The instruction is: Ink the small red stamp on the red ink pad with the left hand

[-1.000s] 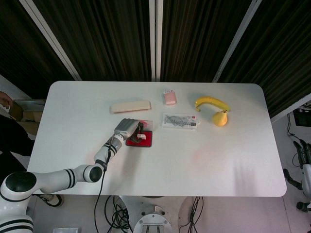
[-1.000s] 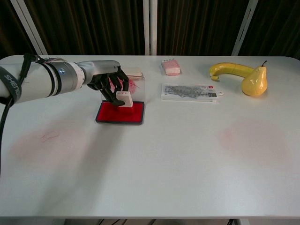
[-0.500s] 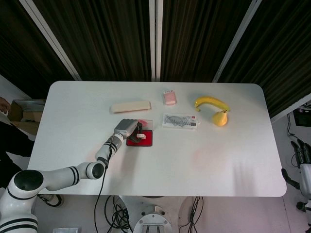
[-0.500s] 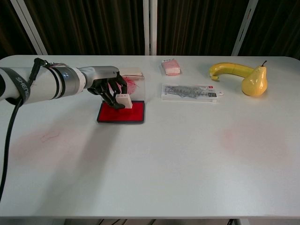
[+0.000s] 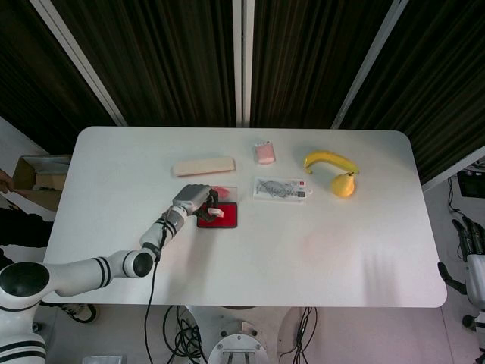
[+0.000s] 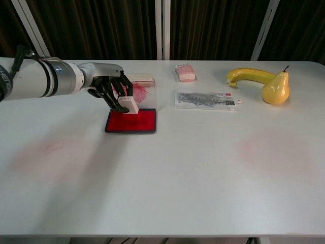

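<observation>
My left hand holds the small stamp, a pale block pinched between its dark fingers. The stamp sits over the back left part of the red ink pad, its lower end at or just above the red surface; I cannot tell if it touches. The pad's clear lid stands open behind it. My right hand hangs off the table's right edge in the head view, too small to read.
A long beige block lies behind the pad. A pink eraser-like piece, a flat packaged card, a banana and a pear lie to the right. A cardboard box stands beyond the table's left edge.
My left hand has barely moved, keeping the stamp at about the same spot over the pad.
</observation>
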Controlling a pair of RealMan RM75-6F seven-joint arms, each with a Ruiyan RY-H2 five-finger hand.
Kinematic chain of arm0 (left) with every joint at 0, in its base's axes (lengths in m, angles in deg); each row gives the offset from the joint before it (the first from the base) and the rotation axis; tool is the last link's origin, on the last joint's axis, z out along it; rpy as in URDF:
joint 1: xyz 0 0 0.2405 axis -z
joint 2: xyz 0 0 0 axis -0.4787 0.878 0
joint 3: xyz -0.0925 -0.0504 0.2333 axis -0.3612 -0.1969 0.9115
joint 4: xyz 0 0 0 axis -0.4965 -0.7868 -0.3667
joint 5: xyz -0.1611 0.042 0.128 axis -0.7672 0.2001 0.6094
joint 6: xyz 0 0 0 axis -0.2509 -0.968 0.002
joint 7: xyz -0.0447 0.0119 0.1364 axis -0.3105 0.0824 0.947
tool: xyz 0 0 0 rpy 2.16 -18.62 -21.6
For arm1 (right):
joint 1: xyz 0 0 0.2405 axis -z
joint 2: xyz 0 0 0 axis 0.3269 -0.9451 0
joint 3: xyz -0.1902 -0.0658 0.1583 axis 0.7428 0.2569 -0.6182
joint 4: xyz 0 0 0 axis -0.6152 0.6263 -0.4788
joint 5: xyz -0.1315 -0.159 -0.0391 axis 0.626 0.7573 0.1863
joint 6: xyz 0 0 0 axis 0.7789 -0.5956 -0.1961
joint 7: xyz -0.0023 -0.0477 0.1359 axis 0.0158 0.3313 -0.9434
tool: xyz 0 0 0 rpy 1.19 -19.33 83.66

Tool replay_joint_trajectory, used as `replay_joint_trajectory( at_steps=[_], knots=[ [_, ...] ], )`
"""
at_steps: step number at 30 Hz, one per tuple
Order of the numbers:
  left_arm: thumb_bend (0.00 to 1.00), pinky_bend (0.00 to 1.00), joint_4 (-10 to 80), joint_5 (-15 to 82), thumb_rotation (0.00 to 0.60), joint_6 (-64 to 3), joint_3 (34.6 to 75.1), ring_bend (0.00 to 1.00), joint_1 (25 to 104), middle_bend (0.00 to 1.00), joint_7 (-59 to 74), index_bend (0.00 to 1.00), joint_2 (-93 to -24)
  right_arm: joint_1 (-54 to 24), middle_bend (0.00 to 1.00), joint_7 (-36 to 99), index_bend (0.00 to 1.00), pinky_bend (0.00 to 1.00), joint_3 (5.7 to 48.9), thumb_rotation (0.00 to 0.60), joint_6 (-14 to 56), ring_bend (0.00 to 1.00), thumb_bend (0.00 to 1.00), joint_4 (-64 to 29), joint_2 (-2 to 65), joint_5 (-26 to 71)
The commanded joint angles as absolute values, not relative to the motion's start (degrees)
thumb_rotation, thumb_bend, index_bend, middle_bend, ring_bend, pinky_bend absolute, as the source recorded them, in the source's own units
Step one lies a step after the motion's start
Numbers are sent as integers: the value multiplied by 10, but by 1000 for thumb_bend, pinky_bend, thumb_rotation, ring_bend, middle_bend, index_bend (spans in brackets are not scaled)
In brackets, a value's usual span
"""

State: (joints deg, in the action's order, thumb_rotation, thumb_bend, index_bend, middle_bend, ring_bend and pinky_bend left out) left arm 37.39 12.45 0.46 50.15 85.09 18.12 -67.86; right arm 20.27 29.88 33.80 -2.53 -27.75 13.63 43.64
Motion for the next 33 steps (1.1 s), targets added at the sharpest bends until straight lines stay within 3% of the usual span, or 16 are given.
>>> replay_joint_trajectory(
  at_steps=[1, 7, 15, 33],
  knots=[
    [542, 1000, 462, 130, 600, 4, 507, 972, 828, 704, 160, 643, -601, 202, 0, 297, 0, 0, 339, 600, -23, 0, 226, -275, 138, 437],
    [541, 1000, 537, 174, 600, -28, 545, 972, 778, 704, 141, 644, -537, 200, 0, 296, 0, 0, 342, 600, -22, 0, 226, -271, 143, 443],
    [541, 1000, 524, 243, 600, -96, 594, 973, 705, 702, 111, 641, -541, 203, 0, 306, 0, 0, 344, 600, -31, 0, 226, -277, 141, 450],
    [541, 1000, 413, 377, 600, -83, 609, 974, 650, 695, -27, 638, -579, 202, 0, 322, 0, 0, 348, 600, -32, 0, 226, -288, 139, 457]
  ],
)
